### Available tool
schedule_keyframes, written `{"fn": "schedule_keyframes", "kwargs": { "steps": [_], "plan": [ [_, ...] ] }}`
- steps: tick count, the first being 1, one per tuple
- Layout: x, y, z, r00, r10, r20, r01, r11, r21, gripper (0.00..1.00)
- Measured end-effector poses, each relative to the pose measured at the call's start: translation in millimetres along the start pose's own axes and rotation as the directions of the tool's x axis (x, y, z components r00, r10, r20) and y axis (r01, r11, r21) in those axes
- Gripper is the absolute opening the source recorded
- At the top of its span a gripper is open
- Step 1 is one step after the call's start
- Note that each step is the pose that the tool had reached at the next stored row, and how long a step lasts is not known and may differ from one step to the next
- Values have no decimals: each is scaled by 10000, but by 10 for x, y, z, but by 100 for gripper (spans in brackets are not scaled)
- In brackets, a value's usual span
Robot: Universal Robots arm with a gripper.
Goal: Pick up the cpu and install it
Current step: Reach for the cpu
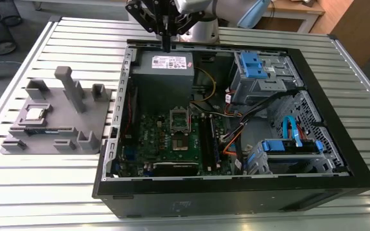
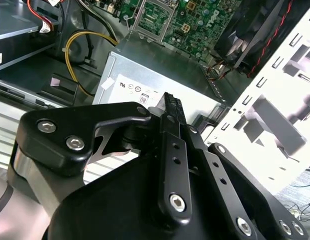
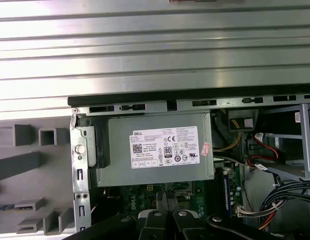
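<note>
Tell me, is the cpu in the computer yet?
Out. The cpu lies on the grey holder, outside the open computer case, on the exterior view's left.

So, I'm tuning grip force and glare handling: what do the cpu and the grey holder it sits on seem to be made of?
The cpu: a bright, reflective silver top, so probably metal, with a pale rim whose material I cannot tell. The holder: uniformly matte grey with blocky posts and slots, likely plastic, perhaps printed, though the look leaves that open.
</note>
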State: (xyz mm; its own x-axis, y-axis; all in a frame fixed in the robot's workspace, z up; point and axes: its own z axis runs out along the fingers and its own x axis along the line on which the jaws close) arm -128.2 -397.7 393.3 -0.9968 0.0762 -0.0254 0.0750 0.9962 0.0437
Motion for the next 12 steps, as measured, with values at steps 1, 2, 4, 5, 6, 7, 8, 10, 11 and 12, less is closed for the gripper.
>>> {"fn": "schedule_keyframes", "kwargs": {
  "steps": [1,2,4,5,6,7,8,10,11,12],
  "plan": [
    [6,0,0,10000,0,1,0,10000,0,11],
    [12,-1,-1,10000,0,2,0,10000,1,11],
    [18,-1,-1,10000,0,2,0,10000,1,11],
    [18,-1,-1,10000,-1,2,1,10000,1,11],
    [24,-2,-1,10000,0,2,0,10000,1,11],
    [28,-2,-1,10000,0,2,0,10000,1,11],
    [28,-2,-1,10000,0,2,0,10000,1,11],
    [28,-2,-1,10000,-1,2,1,10000,1,11],
    [29,-2,-1,10000,0,2,0,10000,1,11],
    [29,-2,-1,10000,0,2,0,10000,1,11]
  ]
}}
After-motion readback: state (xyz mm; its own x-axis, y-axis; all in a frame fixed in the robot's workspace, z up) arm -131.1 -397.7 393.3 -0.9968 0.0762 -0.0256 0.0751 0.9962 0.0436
